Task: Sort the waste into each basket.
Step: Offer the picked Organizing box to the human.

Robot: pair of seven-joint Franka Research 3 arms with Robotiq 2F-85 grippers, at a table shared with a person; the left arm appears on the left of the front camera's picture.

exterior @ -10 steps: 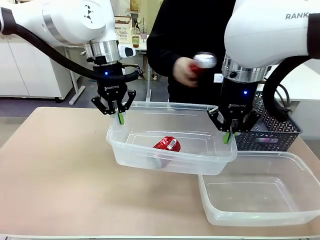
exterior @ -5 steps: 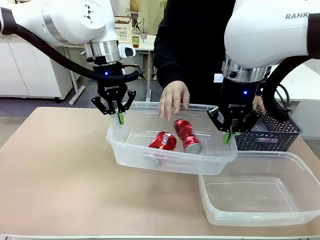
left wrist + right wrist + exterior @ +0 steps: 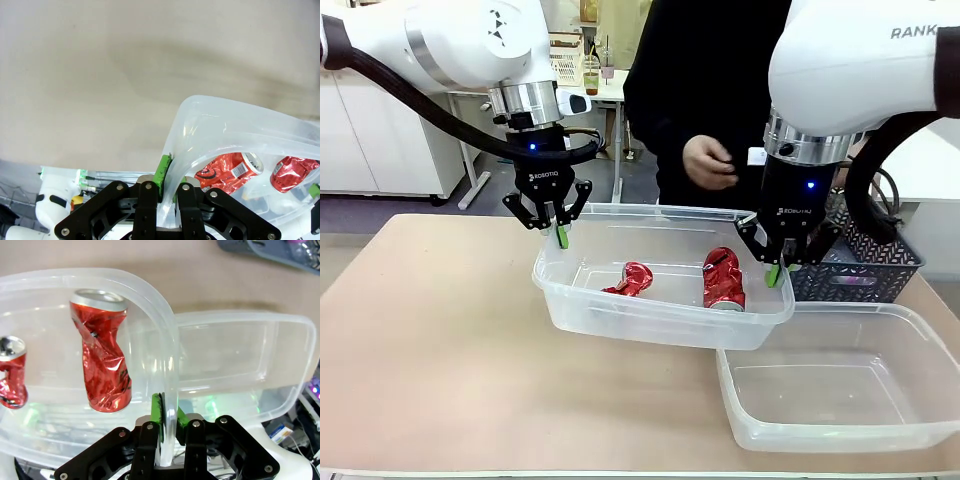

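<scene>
A clear tub (image 3: 660,325) hangs just above the table between my two grippers. My left gripper (image 3: 558,236) is shut on the rim at its left end, and my right gripper (image 3: 775,272) is shut on the rim at its right end. Two crushed red cans lie inside: one (image 3: 630,278) left of middle, one (image 3: 723,278) towards the right. In the left wrist view my gripper (image 3: 169,175) pinches the tub's rim (image 3: 225,112), with both cans (image 3: 230,167) beyond it. In the right wrist view my gripper (image 3: 167,412) clamps the rim (image 3: 150,295) beside a can (image 3: 102,357).
A second clear tub (image 3: 840,390) stands on the table at the front right, partly under the held one. A dark lattice basket (image 3: 865,262) sits behind my right gripper. The person's hand (image 3: 710,162) hovers above the held tub's far side.
The person dropped a second red can into the held tub and drew the hand back up. Both cans shifted inside the tub. My grippers have not moved.
</scene>
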